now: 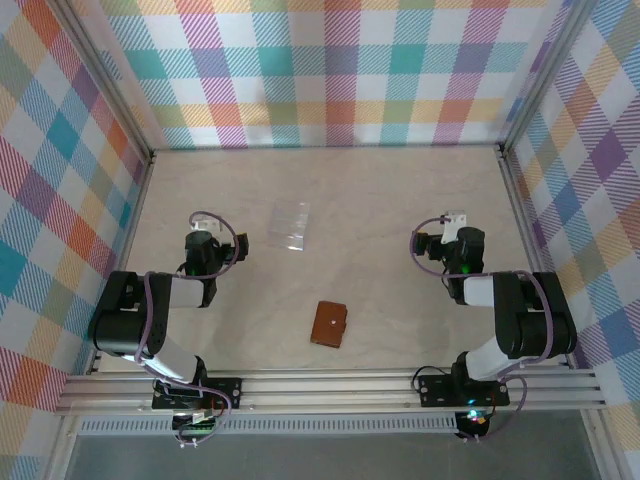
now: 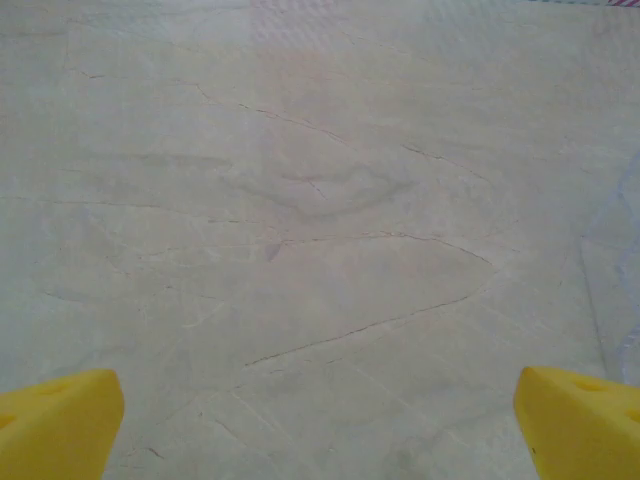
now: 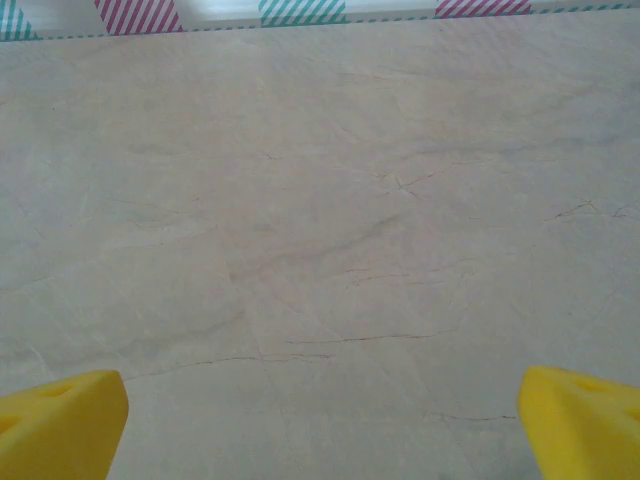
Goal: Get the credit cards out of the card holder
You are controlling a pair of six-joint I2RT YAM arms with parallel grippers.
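The card holder (image 1: 329,324), a small brown leather wallet, lies folded shut on the pale table near the front edge, midway between the two arms. The credit cards are hidden. My left gripper (image 1: 203,224) hovers over the table to the far left of the wallet. In the left wrist view its yellow fingertips (image 2: 60,425) stand wide apart and the left gripper (image 2: 320,425) is open over bare table. My right gripper (image 1: 447,228) is to the far right of the wallet. It is open too, the right gripper (image 3: 320,425) holding nothing between its yellow fingertips (image 3: 580,420).
A clear transparent plastic sleeve (image 1: 293,225) lies flat behind the wallet, right of my left gripper. Checked cloth walls on aluminium posts (image 1: 150,152) close in the table at the back and both sides. A metal rail (image 1: 330,385) runs along the front.
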